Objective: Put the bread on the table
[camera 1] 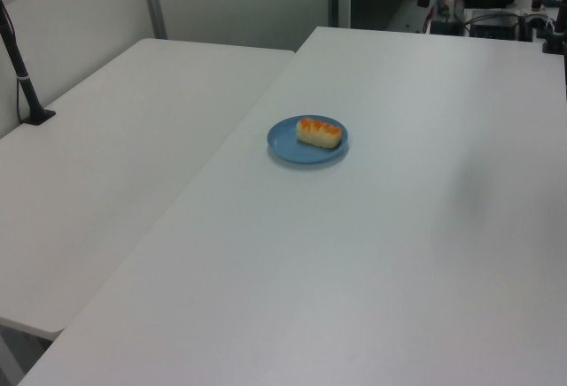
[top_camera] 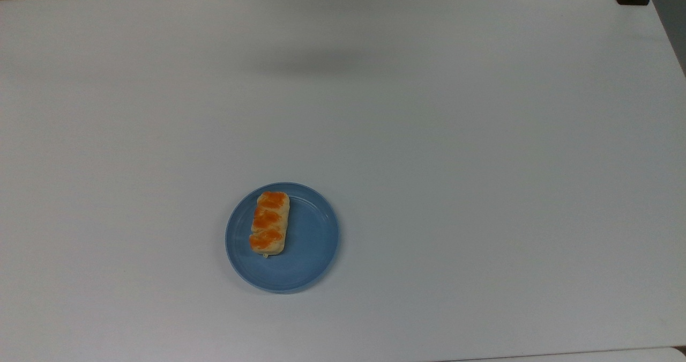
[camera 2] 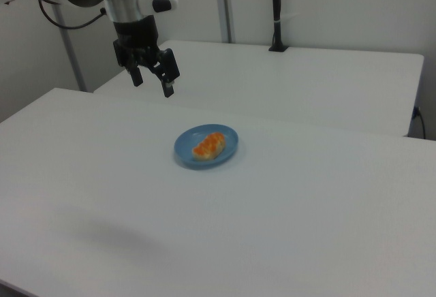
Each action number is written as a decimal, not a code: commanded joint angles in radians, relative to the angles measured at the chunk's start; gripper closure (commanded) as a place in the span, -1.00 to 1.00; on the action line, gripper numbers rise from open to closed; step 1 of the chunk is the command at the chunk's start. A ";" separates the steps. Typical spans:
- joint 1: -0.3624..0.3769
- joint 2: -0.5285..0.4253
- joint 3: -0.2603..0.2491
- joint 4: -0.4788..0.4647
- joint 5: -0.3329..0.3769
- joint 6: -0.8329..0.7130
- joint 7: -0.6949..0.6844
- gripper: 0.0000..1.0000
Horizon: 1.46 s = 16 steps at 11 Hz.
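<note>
- End effector (camera 2: 152,81) spread wide, holding nothing — hangs in the air above the table, up and toward the right view's left of the plate.
- table (top_camera: 455,163) — big plain white top; a second white table (camera 1: 115,156) butts against it on the left view's left.
- blue plate (top_camera: 311,244) — round, flat on the table.
- bread (top_camera: 269,222) lies on the plate, off-centre toward the top view's left, orange bumps up.
</note>
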 commanded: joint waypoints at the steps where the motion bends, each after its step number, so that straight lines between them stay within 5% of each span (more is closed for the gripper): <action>1: 0.000 -0.015 -0.007 -0.017 0.024 0.014 -0.027 -1.00; 9: 0.000 -0.005 -0.009 -0.017 0.022 0.018 -0.031 -1.00; 16: 0.011 0.082 -0.003 -0.017 0.002 0.170 -0.088 -1.00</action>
